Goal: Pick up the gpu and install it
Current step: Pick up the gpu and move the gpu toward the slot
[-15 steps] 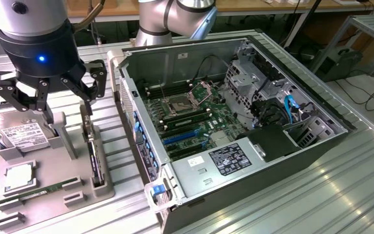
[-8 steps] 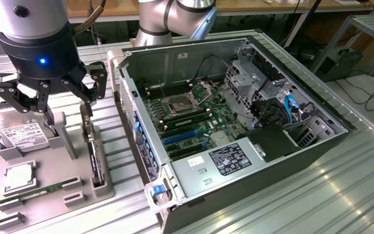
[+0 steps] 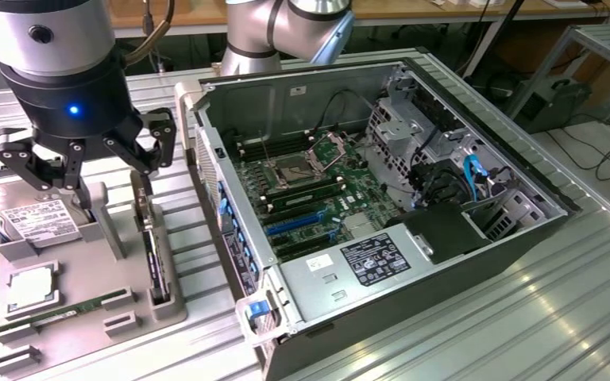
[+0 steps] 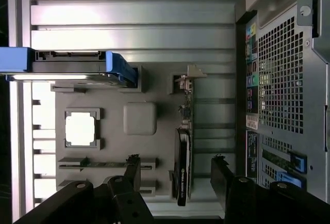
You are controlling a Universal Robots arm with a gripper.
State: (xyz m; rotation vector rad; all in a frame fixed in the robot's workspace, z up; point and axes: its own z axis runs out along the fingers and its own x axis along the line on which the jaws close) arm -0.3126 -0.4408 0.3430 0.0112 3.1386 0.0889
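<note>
The gpu (image 3: 153, 258) stands on edge in a slot at the edge of the grey fixture tray (image 3: 102, 279) nearest the case, a thin dark card. In the wrist view the gpu (image 4: 182, 157) has its silver bracket at the far end, and the tray (image 4: 113, 100) lies under it. My gripper (image 3: 109, 194) hangs open well above the tray. In the wrist view the gripper (image 4: 176, 164) has one fingertip on each side of the card, both apart from it.
The open computer case (image 3: 390, 198) lies to the exterior view's right, with blue expansion slots (image 3: 295, 224) on its motherboard; its perforated wall (image 4: 281, 74) is close to the gpu. The tray also holds a hard drive (image 3: 35, 222), a processor (image 3: 32, 287) and a green memory stick (image 3: 67, 311).
</note>
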